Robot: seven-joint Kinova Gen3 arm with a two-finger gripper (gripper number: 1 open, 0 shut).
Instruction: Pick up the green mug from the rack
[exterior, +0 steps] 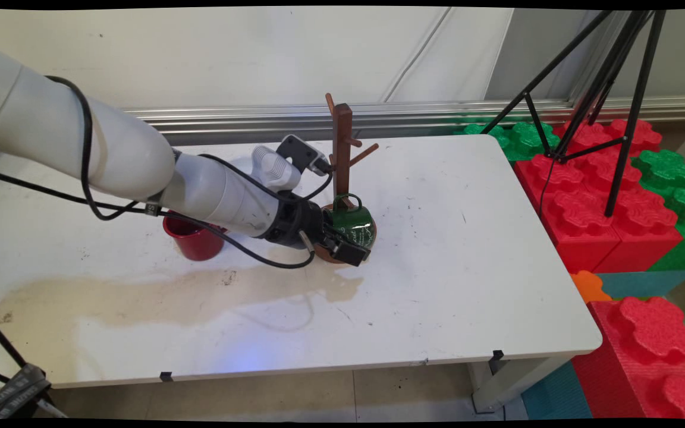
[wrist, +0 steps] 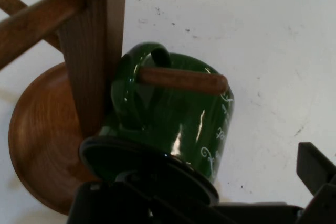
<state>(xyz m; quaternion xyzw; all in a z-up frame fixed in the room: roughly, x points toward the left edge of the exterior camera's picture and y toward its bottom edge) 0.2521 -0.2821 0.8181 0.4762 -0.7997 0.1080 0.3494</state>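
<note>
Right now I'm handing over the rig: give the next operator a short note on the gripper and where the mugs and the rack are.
Gripper: low at the wooden mug tree, around the green mug; it is open, not gripping it.
Green mug: its handle is threaded over a lower peg, body over the tree's round base.
Red mug: upright on the white table, left of the tree, partly behind the arm.
Upper pegs carry nothing.
</note>
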